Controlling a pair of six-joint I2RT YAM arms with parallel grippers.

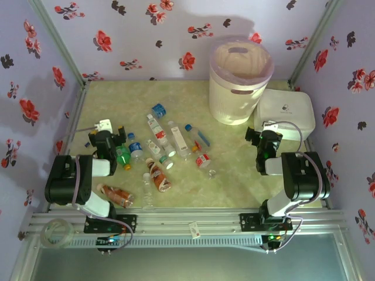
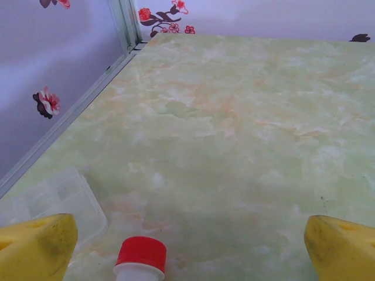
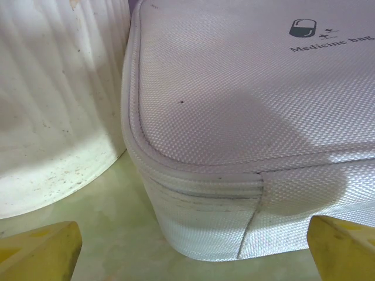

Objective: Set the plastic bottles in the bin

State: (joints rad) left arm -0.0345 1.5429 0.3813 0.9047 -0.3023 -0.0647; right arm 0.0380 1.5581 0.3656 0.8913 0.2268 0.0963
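Several plastic bottles lie scattered on the marble table between the arms: a green one (image 1: pixel 123 157), a clear red-labelled one (image 1: pixel 155 130), an orange-brown one (image 1: pixel 158 175) and another orange-brown one (image 1: pixel 116 196) near the left base. The cream ribbed bin (image 1: pixel 240 82) with its pink liner stands upright at the back right. My left gripper (image 1: pixel 111 136) hovers at the left edge of the bottles, open (image 2: pixel 190 252), with a red-capped bottle (image 2: pixel 140 257) just below the gap between its yellow fingertips (image 2: pixel 35 249). My right gripper (image 1: pixel 258 136) is open (image 3: pixel 193 252) and empty, facing the white medicine bag.
A white fabric medicine bag (image 1: pixel 285 111) lies right of the bin, directly ahead of the right gripper (image 3: pixel 246 117). A clear plastic piece (image 2: pixel 53 199) lies left of the left fingers. Floral walls and metal rails enclose the table; bare tabletop (image 2: pixel 234 117) stretches ahead of the left gripper.
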